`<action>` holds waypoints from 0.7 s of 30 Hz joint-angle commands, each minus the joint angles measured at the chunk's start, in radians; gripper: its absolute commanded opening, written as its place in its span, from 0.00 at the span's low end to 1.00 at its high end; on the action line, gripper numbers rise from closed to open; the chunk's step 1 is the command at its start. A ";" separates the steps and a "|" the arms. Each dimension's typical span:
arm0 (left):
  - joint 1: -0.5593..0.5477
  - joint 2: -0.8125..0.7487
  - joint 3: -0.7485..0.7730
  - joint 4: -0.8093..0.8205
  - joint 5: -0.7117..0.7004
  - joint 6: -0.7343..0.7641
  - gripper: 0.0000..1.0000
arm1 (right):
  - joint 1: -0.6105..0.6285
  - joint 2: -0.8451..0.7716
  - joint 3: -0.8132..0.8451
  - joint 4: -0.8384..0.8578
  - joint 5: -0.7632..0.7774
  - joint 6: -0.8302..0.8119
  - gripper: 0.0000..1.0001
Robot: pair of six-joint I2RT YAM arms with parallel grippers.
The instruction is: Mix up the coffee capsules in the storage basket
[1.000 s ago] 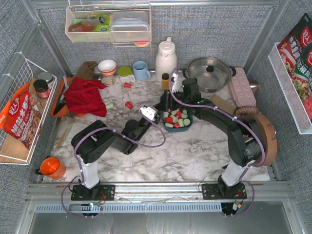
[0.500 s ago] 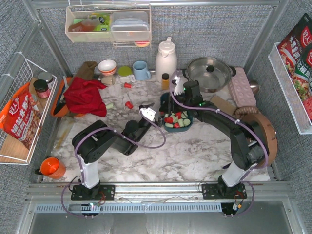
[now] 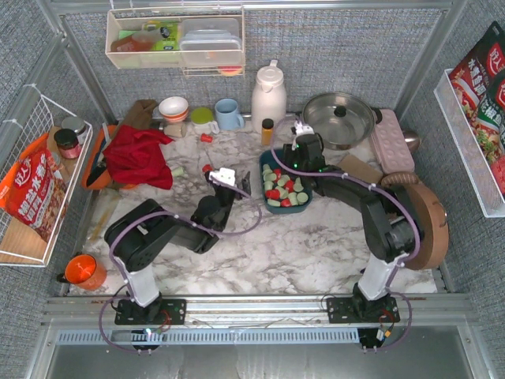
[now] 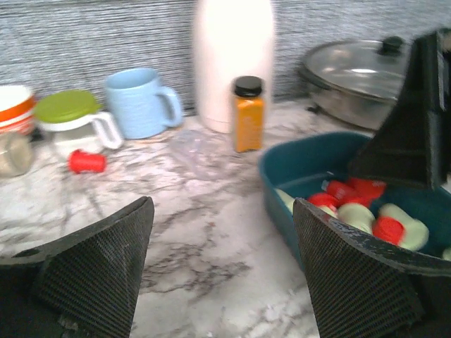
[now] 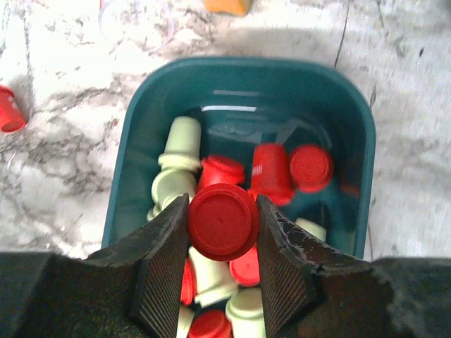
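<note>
Your right tool point(image 5: 223, 204) hangs straight above the basket point(image 5: 246, 65), its jaws closed on the rim of one red capsule point(image 5: 223, 225) held clear of the heap, so the drop point is directly below and the choice is only which end. The basket's long axis runs from the bottle point(image 4: 247, 113) just beyond it back toward the arm bases. The end by the bottle shows bare teal floor, while the capsules point(image 5: 184, 141) crowd the middle and the near end. The pale green ones sit mostly on the basket's left and the red ones point(image 5: 310, 167) more to its right and centre, so I judge the mix only partly done. Your left tool point(image 4: 220, 232) is raised over the bench point(image 4: 197, 232) just left of the basket, jaws wide apart and holding nothing. The basket lies to its right, and the right arm is plainly the nearer one to the contents. One stray red capsule point(image 4: 87, 161) lies on the bench well left of the basket, near the mug point(image 4: 137, 102). Releasing the held one toward the pale side looks the better move.
</note>
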 commanded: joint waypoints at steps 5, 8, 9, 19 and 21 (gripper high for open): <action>0.050 -0.105 0.248 -0.766 -0.337 -0.247 0.90 | -0.020 0.165 0.168 0.027 0.077 -0.033 0.38; 0.091 -0.108 0.299 -0.929 -0.325 -0.329 0.90 | -0.037 0.198 0.179 0.014 0.049 -0.018 0.46; 0.106 -0.110 0.308 -0.973 -0.310 -0.358 0.90 | -0.041 0.203 0.177 0.018 0.033 -0.011 0.49; 0.218 -0.054 0.452 -1.206 -0.156 -0.464 0.91 | -0.073 0.204 0.150 0.133 -0.236 0.040 0.67; 0.240 -0.038 0.467 -1.226 -0.132 -0.480 0.91 | -0.074 0.175 0.118 0.156 -0.233 0.040 0.67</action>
